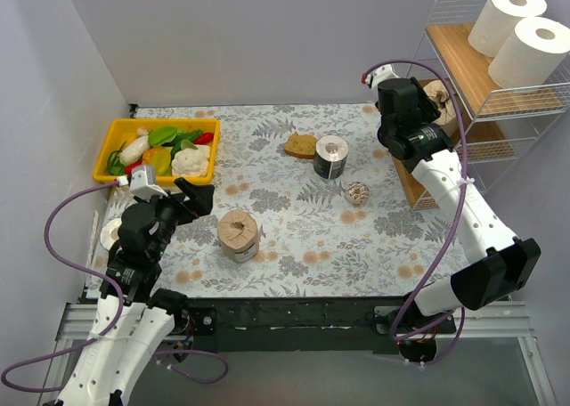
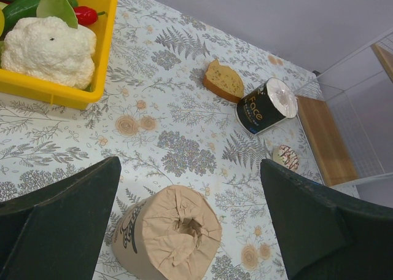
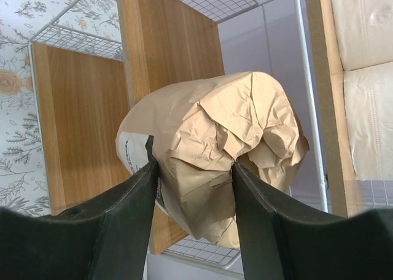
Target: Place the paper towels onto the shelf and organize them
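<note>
The right gripper [image 3: 193, 159] is reaching into the shelf [image 1: 454, 60] from its open side, just under the top board. A brown-wrapped roll [image 3: 227, 126] stands roughly upright, tilted, between the fingers [image 3: 123, 212], with its crumpled end facing the wrist camera. Both fingers lie against the wrapping, but I cannot tell whether they are clamped on it or only touching. The roll sits over a wooden board, apparently the middle tier.

The left gripper [image 2: 189, 166] hangs over the near left of the bench [image 1: 294, 237] with its fingers wide apart and nothing held. A second wrapped roll [image 2: 169, 234] stands on end on the bench just below and ahead of it, clear of both fingers.

Two white rolls [image 1: 506, 19] stand upright side by side on the top tier, touching. A roll with a dark label [image 2: 265, 106] stands on end mid-bench. A bread slice [image 2: 223, 80] lies just beside it, and a small round disc [image 2: 286, 157] lies near it on the shelf side.

A yellow bin [image 2: 104, 53] at the far left of the bench holds a cauliflower [image 2: 49, 50], a red pepper [image 2: 86, 14] and green vegetables.

The bench wears a pale cloth printed with ferns and flowers. Plain light walls close in the left and back.
</note>
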Tool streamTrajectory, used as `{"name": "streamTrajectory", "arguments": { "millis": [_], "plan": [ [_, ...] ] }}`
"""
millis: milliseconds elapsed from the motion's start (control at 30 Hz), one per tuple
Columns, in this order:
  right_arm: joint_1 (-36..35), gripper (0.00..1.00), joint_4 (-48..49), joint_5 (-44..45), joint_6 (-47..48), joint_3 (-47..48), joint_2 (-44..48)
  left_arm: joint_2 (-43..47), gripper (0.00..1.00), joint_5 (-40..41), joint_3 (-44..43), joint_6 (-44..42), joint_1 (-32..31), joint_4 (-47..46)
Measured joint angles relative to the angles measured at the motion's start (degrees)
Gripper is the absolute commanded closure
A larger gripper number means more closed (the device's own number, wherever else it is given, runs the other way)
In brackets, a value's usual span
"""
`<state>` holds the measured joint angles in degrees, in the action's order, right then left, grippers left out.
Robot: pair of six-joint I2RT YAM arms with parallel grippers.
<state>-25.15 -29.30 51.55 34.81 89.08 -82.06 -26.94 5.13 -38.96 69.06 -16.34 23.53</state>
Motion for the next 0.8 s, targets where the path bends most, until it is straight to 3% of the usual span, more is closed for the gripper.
{"name": "streamTrajectory", "arguments": {
  "millis": [600,800],
  "plan": [
    [-0.02,0.43,3.96,6.25,5.35,0.04,0.00,0.00,0.02,0.00,0.00,0.00,0.02,0.00],
    [-2.38,0.53,4.02,4.63,5.79,0.07,0.15,0.00,0.02,0.00,0.00,-0.02,0.02,0.00]
  ]
}}
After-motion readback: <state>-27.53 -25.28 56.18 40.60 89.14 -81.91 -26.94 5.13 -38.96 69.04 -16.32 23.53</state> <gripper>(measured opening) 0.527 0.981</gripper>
